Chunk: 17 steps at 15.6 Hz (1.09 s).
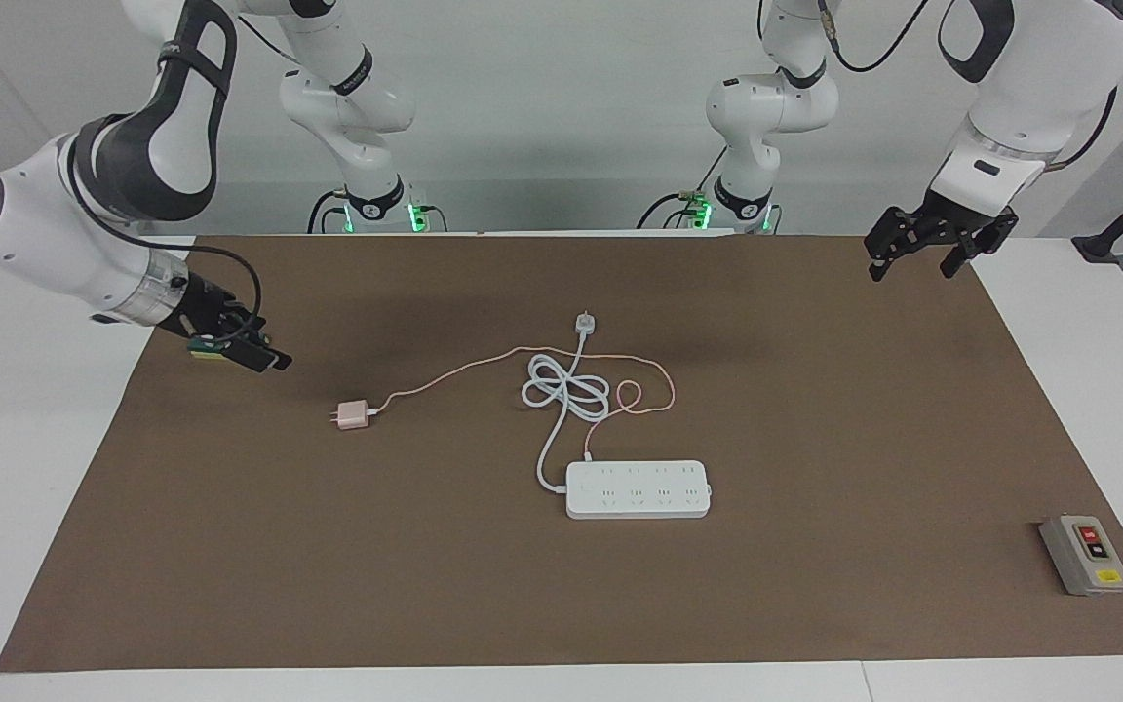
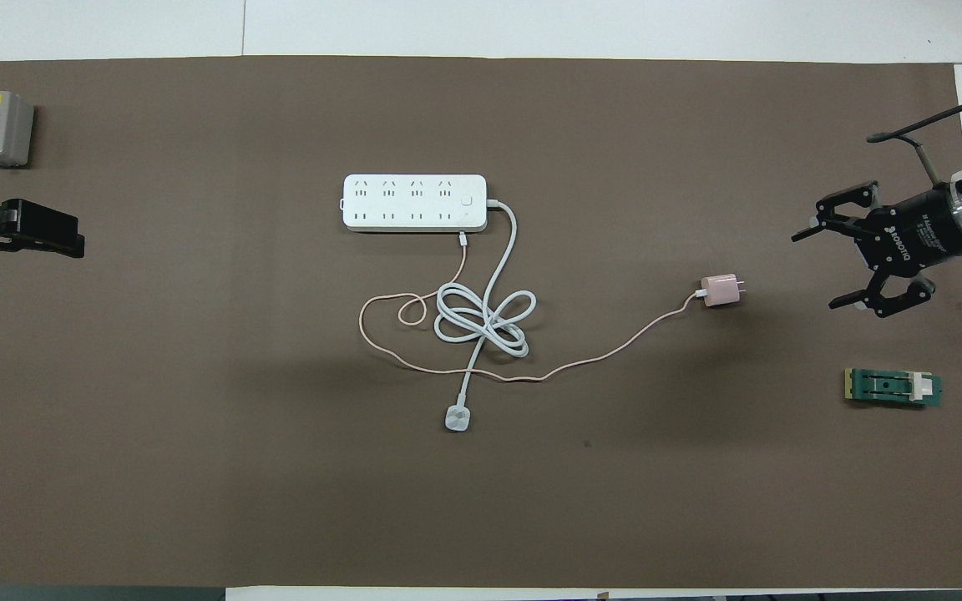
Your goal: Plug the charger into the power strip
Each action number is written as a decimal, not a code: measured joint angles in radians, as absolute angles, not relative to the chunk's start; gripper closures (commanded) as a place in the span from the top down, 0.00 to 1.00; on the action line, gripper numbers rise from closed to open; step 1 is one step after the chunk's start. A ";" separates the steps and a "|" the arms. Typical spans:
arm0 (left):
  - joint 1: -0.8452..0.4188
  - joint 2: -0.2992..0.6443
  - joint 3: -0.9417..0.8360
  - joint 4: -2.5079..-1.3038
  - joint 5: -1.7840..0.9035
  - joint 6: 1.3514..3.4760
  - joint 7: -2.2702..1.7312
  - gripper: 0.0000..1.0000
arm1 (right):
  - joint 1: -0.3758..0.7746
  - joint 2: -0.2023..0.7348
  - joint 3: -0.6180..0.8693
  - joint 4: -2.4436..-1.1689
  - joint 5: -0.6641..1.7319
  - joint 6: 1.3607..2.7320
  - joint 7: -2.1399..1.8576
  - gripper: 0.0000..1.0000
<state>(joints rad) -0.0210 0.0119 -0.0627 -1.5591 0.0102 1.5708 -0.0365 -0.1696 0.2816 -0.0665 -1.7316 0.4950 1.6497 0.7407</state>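
the white plug point(image 1: 585, 323) of the thick cord lies nearest the robots, mid-bench, with the cord's loose coil point(image 1: 566, 393) just past it. the right pincer point(image 2: 815, 271) comes in from the right arm's end of the brown mat point(image 1: 815, 585), tilted low and pointing toward the middle, its fingers spread wide with nothing between them. the green block point(image 2: 893, 387) sits a little nearer the robots than that pincer; in the facing view the pincer partly covers it, and i cannot tell whether it touches it.

the charger point(image 1: 353, 416), a small pale-pink cube, lies on the mat ahead of the right pincer's open fingers, apart from them, its two prongs turned toward that pincer. its thin pink cable point(image 2: 598, 361) runs away from the pincer toward the coil, loops there, and ends at the power strip's near edge.

the left pincer point(image 1: 913, 253) hangs in the air over the mat's edge at the left arm's end, waiting, jaws wide and empty, well apart from the charger.

the power strip point(image 1: 638, 488) lies flat, sockets up, farther from the robots than the coil and the charger, well apart from both pincers. the grey switch box point(image 1: 1085, 555) sits farthest out, at the left arm's end of the bench.
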 measured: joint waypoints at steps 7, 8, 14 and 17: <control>-0.021 0.030 -0.063 -1.559 0.010 1.578 -0.037 1.00 | -0.218 0.414 -0.068 -1.760 0.703 1.702 0.791 1.00; -0.021 0.030 -0.063 -1.559 0.010 1.578 -0.037 1.00 | -0.217 0.428 -0.067 -1.775 0.727 1.720 0.796 1.00; -0.021 0.031 -0.063 -1.559 0.010 1.578 -0.036 1.00 | -0.194 0.475 -0.060 -1.844 0.766 1.755 0.813 1.00; -0.021 0.032 -0.063 -1.559 0.010 1.578 -0.036 1.00 | -0.183 0.477 -0.060 -1.860 0.766 1.756 0.818 1.00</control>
<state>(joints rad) -0.0212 0.0321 -0.0628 -1.5586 0.0102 1.5778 -0.0365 -0.1831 0.4771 -0.0602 -1.8605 0.7661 1.7557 0.8178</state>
